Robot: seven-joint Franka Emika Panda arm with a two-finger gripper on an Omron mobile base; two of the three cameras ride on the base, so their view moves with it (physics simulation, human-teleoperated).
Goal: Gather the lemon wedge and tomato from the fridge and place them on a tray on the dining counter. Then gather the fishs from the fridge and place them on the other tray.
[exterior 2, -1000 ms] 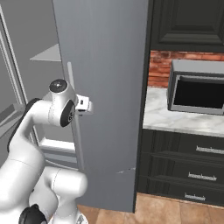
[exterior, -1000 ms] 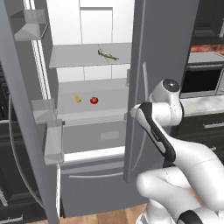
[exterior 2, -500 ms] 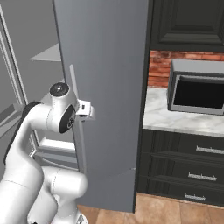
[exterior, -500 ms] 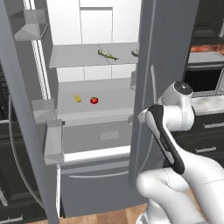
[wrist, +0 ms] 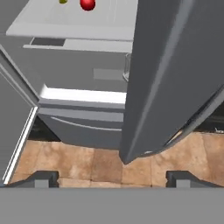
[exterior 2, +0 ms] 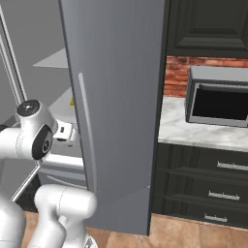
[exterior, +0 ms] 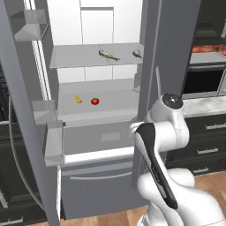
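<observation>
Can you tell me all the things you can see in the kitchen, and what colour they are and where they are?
Tall grey steel fridge: one, doors open.
Small round glossy red tomato: one, middle shelf.
Small bright yellow lemon wedge: one, left of the tomato.
Slim olive-tan fish: one, top shelf.
Slim grey-silver fish: one, top shelf, by the right door.
Silver microwave with dark window: one, on the marble counter.
Dark cabinets with drawers: below the counter.
White robot arm's two-finger gripper: one, jaws wide open, empty, by the right door.

Even, sharp, shadowless rendered light
</observation>
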